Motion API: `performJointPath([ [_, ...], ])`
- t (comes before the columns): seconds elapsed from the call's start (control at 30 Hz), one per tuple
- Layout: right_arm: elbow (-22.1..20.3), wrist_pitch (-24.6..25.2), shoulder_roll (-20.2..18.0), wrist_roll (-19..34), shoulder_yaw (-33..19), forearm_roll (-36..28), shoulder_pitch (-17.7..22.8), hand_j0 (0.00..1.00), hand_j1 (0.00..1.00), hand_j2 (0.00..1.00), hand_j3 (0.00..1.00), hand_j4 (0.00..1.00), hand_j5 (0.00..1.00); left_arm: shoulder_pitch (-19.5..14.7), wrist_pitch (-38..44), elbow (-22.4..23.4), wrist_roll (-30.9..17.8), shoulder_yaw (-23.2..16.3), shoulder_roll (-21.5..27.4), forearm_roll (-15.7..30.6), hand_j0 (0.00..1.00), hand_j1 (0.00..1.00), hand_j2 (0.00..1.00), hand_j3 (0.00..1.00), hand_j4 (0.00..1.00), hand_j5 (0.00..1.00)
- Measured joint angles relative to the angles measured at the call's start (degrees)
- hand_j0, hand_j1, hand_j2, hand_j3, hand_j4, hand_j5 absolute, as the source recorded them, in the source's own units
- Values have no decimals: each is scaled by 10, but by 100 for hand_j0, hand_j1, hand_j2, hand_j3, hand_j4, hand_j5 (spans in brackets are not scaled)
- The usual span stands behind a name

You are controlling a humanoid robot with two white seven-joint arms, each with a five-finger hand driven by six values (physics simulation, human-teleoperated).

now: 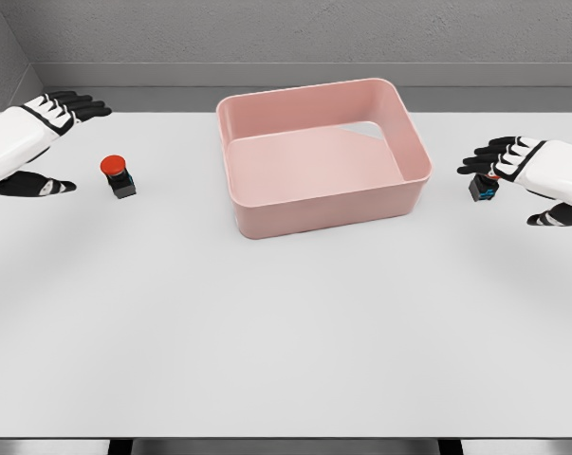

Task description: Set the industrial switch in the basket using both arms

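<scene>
We are at the reach step. Left of the basket (414, 194), our left hand (31, 133) is spread, empty, near a red-capped switch (118, 175). To the basket's right, our right hand (527, 163) hovers spread over another switch (483, 187), ungrasped. Next, both must close.

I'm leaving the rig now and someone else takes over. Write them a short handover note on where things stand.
Left hand: open, holding nothing, beside the red-button switch on the table, not touching it.
Right hand: fingers over a second switch at the table's right; grip cannot be confirmed.
Pink basket: centre back, nothing in it.
Done: nothing placed.
Left: grasp both switches, carry them into the basket.
</scene>
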Motion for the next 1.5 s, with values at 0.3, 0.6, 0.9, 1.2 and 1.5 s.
performJointPath([
  [0.3, 44, 3, 8, -2, -1, 0, -7, 100, 100, 100, 100, 100, 100, -4, 0, 4, 0, -10, -8, -6, 100, 100, 100, 100, 100, 100],
  [0.6, 168, 35, 107, 72, 0, 4, -91, 100, 100, 100, 100, 100, 100, -37, 0, 45, 0, -38, -39, -42, 100, 100, 100, 100, 100, 100],
  [0.9, 258, 33, 183, 164, 5, 11, -123, 100, 100, 100, 100, 100, 100, -68, 0, 85, -1, -63, -61, -51, 100, 100, 100, 100, 100, 100],
  [1.2, 353, 33, 247, 170, 5, 56, -156, 100, 100, 100, 100, 100, 100, -88, 0, 112, -1, -84, -74, -55, 100, 100, 100, 100, 100, 100],
  [1.5, 403, 32, 282, 170, 5, 84, -170, 90, 90, 90, 90, 90, 90, -105, 0, 154, -1, -108, -86, -56, 100, 100, 100, 100, 100, 100],
])
